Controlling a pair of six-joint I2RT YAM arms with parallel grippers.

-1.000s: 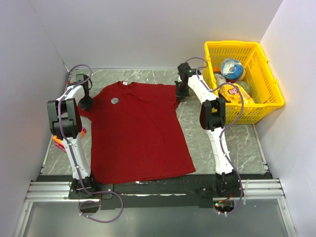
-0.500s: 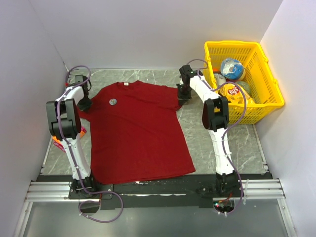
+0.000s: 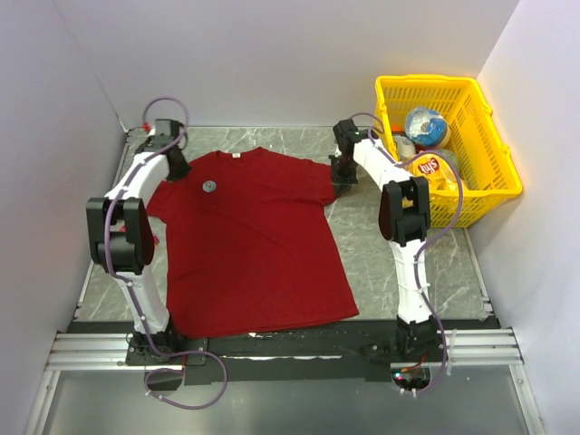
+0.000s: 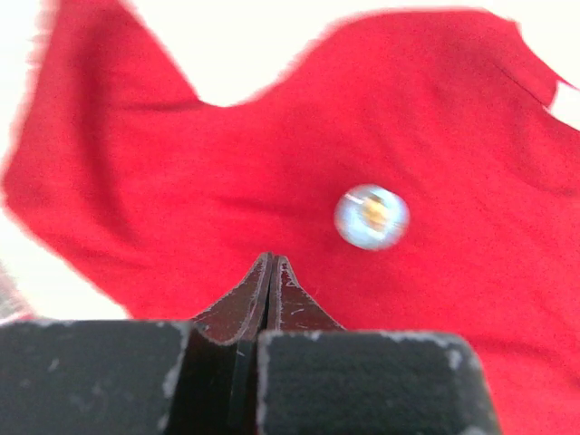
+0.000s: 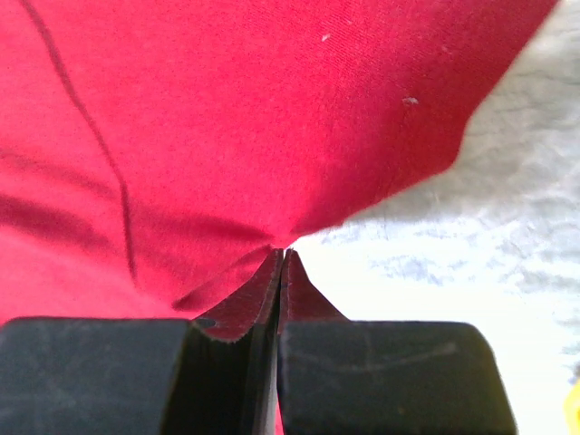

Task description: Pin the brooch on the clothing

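Grey marbled counter [image 3: 408, 263], with plain white walls [image 3: 272, 54] closing it in on the left, far and right sides. A metal rail [image 3: 290, 349] is running along the near edge, where both arm bases are bolted.

I am seeing the dark-red T-shirt [image 3: 249, 240] lying flat across the middle of the counter, neck toward the far edge and hem at the near edge. The brooch [image 3: 209, 186] is sitting on the chest left of centre, just below the collar. In the left wrist view it is showing as a blurred pale disc with a yellowish centre. I cannot tell whether it is fastened or only resting there.

A yellow plastic basket [image 3: 424, 82] is standing in the far right corner, apart from the shirt. Inside, a round blue-and-white item [image 3: 427, 124] is lying toward the far side and a yellow chip bag [image 3: 424, 169] is leaning nearer the near side.

The left gripper [image 3: 178, 169] is hovering over the shirt's left shoulder, toward the far left corner. It is near the brooch, not touching it. Its fingers [image 4: 249, 299] are pressed together with nothing between them that I can make out.

The right gripper [image 3: 343, 181] is sitting at the shirt's right sleeve, between the shirt and the basket. Its fingers [image 5: 299, 290] are closed and pinching the sleeve edge, and the cloth is puckering into the tips.
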